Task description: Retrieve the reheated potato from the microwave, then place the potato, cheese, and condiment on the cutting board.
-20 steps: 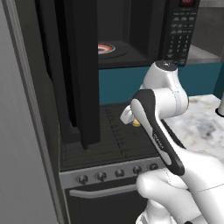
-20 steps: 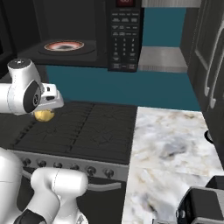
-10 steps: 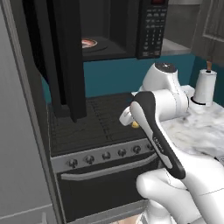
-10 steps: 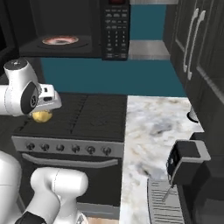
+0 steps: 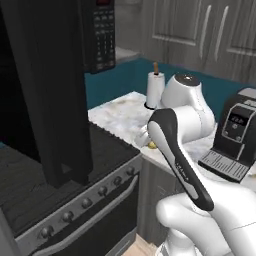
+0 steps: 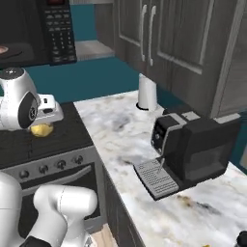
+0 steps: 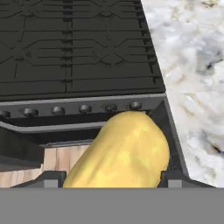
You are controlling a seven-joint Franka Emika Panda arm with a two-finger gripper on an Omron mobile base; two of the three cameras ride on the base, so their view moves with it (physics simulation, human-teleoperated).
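Note:
The potato (image 7: 122,153), a pale-yellow rounded lump, sits between the fingertips of my gripper (image 7: 114,178), which is shut on it. It hangs over the front right of the stove, next to the counter's edge. In the base views the potato (image 6: 41,130) (image 5: 151,145) peeks out under the white hand of the gripper (image 6: 42,126) (image 5: 148,141). The microwave (image 6: 53,29) is up at the left, and its open black door (image 5: 50,90) stands beside the keypad (image 5: 102,35). The cheese and condiment just peek in at the bottom right edge of the right base view; the cutting board is out of view.
Below the hand lies a black stove (image 6: 43,144) (image 5: 50,175) with front knobs. The marble counter (image 6: 125,130) runs to the right and carries a white paper-towel roll (image 6: 147,91) (image 5: 155,90) and a black-and-silver coffee machine (image 6: 193,149) (image 5: 235,135). Grey cabinets hang above.
The whole scene has slid left in both base views, so the base has turned to the right. The potato stays in the gripper, which keeps its pose relative to the base.

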